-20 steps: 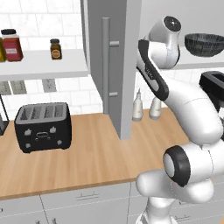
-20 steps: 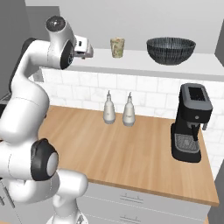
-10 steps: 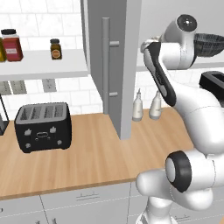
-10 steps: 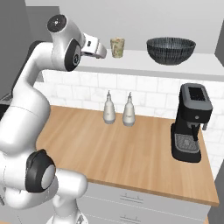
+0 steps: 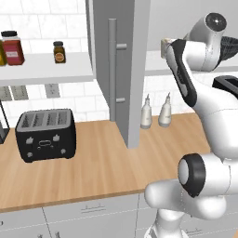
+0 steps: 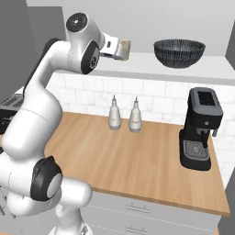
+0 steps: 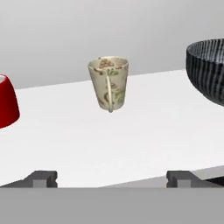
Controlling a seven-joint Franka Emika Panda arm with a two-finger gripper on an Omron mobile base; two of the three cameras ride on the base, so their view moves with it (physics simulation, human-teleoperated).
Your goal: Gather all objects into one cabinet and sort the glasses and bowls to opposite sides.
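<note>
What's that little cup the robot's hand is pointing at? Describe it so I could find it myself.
Look up at the white shelf of the wall cabinet, above the wooden counter. The beige patterned tumbler stands there upright, between a red cup on one side and a wide dark ribbed bowl on the other. It alone is pale, with brown and green floral markings.

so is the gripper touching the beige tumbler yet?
Apart. In the hand view the open gripper has bare white shelf between its fingertips and the beige tumbler.
</note>
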